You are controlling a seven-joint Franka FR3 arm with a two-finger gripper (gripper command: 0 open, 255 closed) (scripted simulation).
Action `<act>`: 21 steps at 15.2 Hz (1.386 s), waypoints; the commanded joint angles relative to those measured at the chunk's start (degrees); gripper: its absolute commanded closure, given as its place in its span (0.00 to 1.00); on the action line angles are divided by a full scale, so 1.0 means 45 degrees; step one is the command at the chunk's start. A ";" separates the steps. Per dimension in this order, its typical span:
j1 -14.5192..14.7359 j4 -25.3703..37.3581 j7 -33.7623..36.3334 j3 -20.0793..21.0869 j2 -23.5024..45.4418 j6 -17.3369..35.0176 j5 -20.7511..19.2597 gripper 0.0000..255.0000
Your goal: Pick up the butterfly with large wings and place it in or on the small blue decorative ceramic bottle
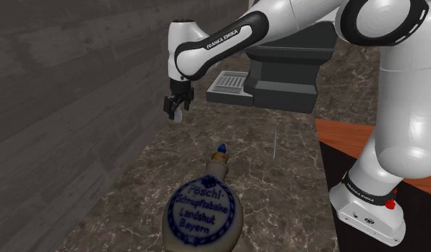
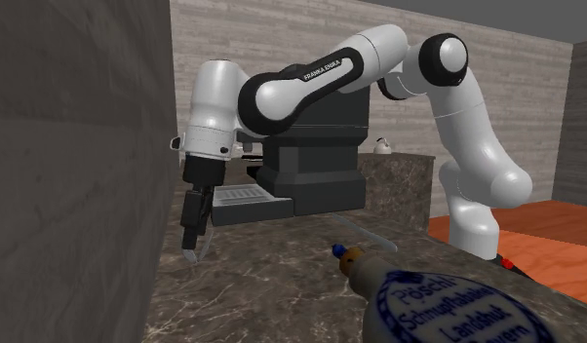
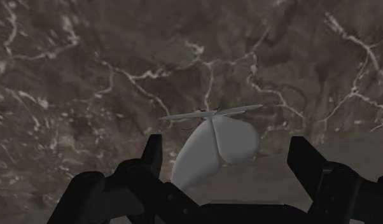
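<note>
Well outstretched arm, hand (image 1: 175,112) pointing down, fingers astride butterfly (image 3: 215,149)

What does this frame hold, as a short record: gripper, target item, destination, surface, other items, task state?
gripper: all-black two-finger gripper, open, pointing down beside the grey plank wall
butterfly: pale grey butterfly with large wings, between the fingers, not clasped
bottle: beige round ceramic bottle with blue lettering and blue stopper, lying down, apart from the gripper
surface: dark veined marble counter
other: dark coffee machine at the back of the counter
task state: butterfly not yet gripped
</note>
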 commanded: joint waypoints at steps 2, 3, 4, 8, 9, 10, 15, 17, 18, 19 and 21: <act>0.0070 -0.0037 0.0058 -0.0034 0.0321 0.0365 -0.0100 0.00; 0.0107 -0.0067 0.0089 -0.0053 0.0487 0.0557 -0.0151 0.00; 0.0107 -0.0069 0.0088 -0.0053 0.0485 0.0558 -0.0150 0.00; 0.0108 -0.0067 0.0089 -0.0054 0.0486 0.0557 -0.0151 0.00; 0.0108 -0.0067 0.0089 -0.0054 0.0486 0.0557 -0.0151 0.00; 0.0108 -0.0067 0.0089 -0.0054 0.0486 0.0557 -0.0151 0.00; 0.0108 -0.0062 0.0089 -0.0054 0.0488 0.0554 -0.0151 1.00; 0.0110 -0.0059 0.0091 -0.0054 0.0490 0.0552 -0.0152 1.00; 0.0111 -0.0055 0.0092 -0.0054 0.0493 0.0550 -0.0153 1.00; 0.0109 -0.0056 0.0089 -0.0055 0.0494 0.0553 -0.0153 1.00; 0.0107 -0.0067 0.0089 -0.0054 0.0487 0.0557 -0.0151 1.00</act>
